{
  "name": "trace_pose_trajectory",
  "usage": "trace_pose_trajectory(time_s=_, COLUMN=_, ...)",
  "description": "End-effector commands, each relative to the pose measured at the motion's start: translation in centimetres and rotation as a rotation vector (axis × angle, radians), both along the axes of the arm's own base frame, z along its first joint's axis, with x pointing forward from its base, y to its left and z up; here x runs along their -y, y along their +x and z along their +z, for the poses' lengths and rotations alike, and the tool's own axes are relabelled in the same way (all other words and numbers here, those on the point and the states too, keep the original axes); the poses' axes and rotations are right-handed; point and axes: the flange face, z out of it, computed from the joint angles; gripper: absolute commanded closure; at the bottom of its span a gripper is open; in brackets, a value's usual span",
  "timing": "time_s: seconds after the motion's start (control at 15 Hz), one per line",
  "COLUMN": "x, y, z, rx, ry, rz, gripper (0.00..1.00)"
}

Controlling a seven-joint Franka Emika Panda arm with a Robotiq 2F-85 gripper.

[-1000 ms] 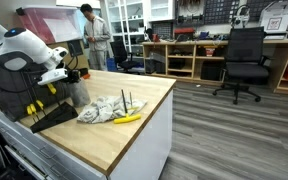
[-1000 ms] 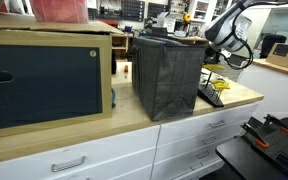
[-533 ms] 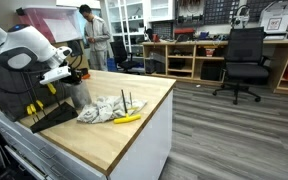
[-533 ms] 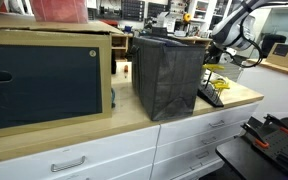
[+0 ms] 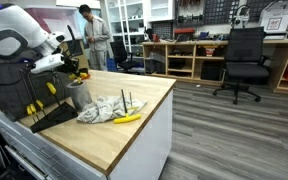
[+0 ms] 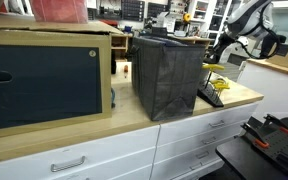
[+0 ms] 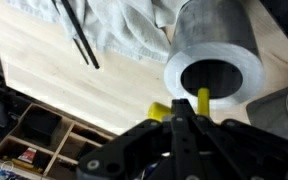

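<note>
My gripper (image 7: 184,118) is shut on a thin yellow tool (image 7: 203,100) and holds it just above the open mouth of a metal cup (image 7: 216,60). In an exterior view the gripper (image 5: 70,63) hangs above the cup (image 5: 79,95) at the back of the wooden table (image 5: 134,140). A crumpled grey cloth (image 5: 104,108) lies next to the cup, with two black sticks (image 7: 79,35) on it. A yellow object (image 5: 128,118) lies at the cloth's front edge. The gripper (image 6: 227,55) also shows small in an exterior view.
A black tool rack (image 5: 44,108) with yellow-handled tools stands by the cup. A black bin (image 6: 169,75) and a cardboard box (image 6: 44,80) stand on the counter. A person (image 5: 96,35) stands behind, and an office chair (image 5: 246,60) is on the floor.
The arm has risen and swung back, lifting the gripper and the yellow tool up from the cup. The cloth and cup have not moved.
</note>
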Motion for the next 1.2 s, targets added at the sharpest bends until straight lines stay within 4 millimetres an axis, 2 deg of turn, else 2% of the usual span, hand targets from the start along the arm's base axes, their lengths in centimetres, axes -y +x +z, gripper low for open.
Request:
trace_pose_trajectory(time_s=0.0, x=0.8, y=-2.3, z=5.2, rx=0.084, ry=0.042, rz=-0.007, gripper=1.00)
trace_pose_trajectory(time_s=0.27, x=2.5, y=-3.4, z=8.4, rx=0.096, ry=0.030, rz=0.032, gripper=1.00)
trace_pose_trajectory(time_s=0.47, x=4.7, y=-3.6, z=8.6, rx=0.014, ry=-0.033, rz=0.079, gripper=1.00)
trace_pose_trajectory(time_s=0.73, x=8.4, y=-4.4, z=6.9, rx=-0.144, ry=-0.156, rz=0.107, gripper=1.00)
trace_pose_trajectory(time_s=0.87, x=9.5, y=-4.8, z=5.3, rx=-0.205, ry=-0.173, rz=0.129, gripper=1.00)
trace_pose_trajectory(time_s=0.93, x=7.8, y=-2.6, z=4.6, rx=-0.225, ry=-0.173, rz=0.133, gripper=1.00)
trace_pose_trajectory(time_s=1.13, x=6.0, y=-0.9, z=1.3, rx=-0.271, ry=-0.165, rz=0.159, gripper=1.00)
